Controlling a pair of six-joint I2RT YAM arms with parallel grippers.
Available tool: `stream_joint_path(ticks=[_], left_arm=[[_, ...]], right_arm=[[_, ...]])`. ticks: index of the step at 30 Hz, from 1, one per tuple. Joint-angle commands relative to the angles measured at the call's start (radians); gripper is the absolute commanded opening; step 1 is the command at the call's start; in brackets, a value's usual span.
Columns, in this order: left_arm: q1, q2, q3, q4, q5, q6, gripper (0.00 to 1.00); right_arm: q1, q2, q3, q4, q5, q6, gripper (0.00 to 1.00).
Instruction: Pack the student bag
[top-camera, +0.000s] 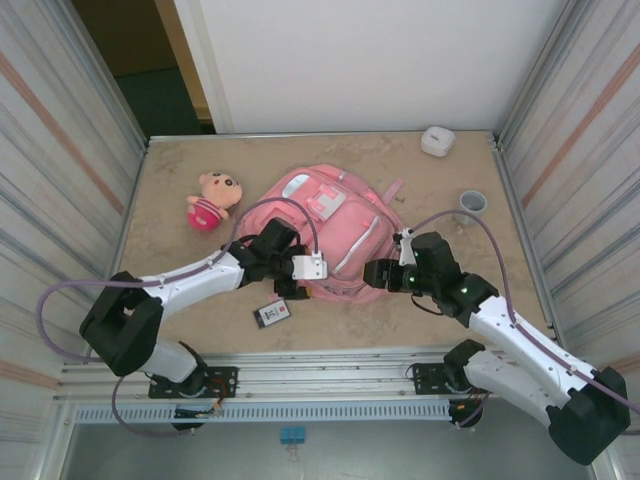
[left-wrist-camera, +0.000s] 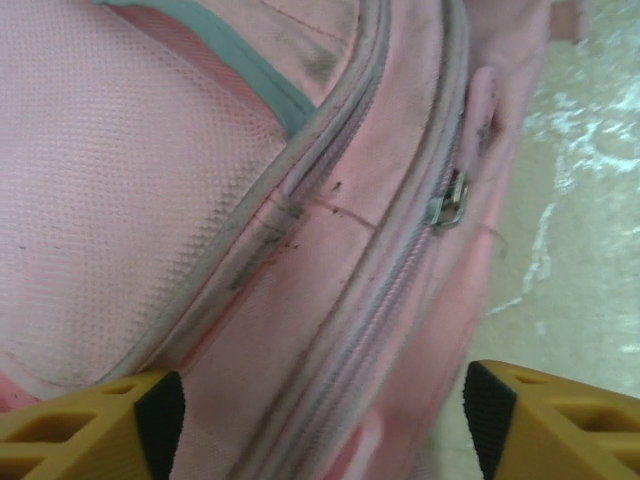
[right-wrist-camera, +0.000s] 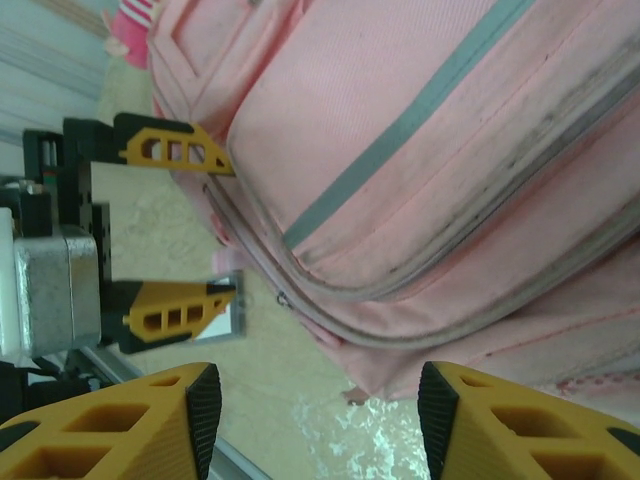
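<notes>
The left arm (top-camera: 200, 278) and right arm (top-camera: 500, 320) hide the near edge of the student bag (top-camera: 350, 225). Print on the small card (top-camera: 272, 314) by its near-left corner is too small to read. The plush doll (right-wrist-camera: 135, 22) beyond the bag is cut off at the top edge of the right wrist view.

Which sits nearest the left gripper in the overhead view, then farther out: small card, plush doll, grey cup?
From the left gripper:
1. Small card, just beside it, toward the near edge.
2. Plush doll, back left.
3. Grey cup, far right.

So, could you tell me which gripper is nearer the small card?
Left. The left gripper is just beside the card; the right gripper is at the student bag's opposite side.
</notes>
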Motion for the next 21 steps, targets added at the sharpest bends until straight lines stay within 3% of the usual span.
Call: stream_joint_path(ticks=[1, 5, 8, 11, 13, 21], left_arm=[[0.006, 0.026, -0.016, 0.172, -0.064, 0.025, 0.70], [-0.003, 0.060, -0.030, 0.219, -0.094, 0.017, 0.56], [-0.018, 0.065, -0.046, 0.246, -0.130, 0.014, 0.37], [-0.018, 0.034, -0.049, 0.229, -0.100, -0.034, 0.11], [-0.018, 0.002, -0.060, 0.227, -0.070, -0.071, 0.01], [-0.003, -0.089, -0.083, 0.208, 0.067, -0.208, 0.00]], right_arm=[[0.010, -0.007, -0.008, -0.010, 0.025, -0.018, 0.56], [0.011, -0.016, -0.014, -0.008, 0.033, -0.018, 0.55], [0.015, -0.029, -0.021, -0.008, 0.035, -0.015, 0.55], [0.027, -0.043, -0.031, -0.012, 0.032, -0.006, 0.55], [0.038, -0.050, -0.044, -0.015, 0.032, 0.004, 0.55], [0.114, 0.001, -0.048, 0.057, 0.004, 0.037, 0.57]])
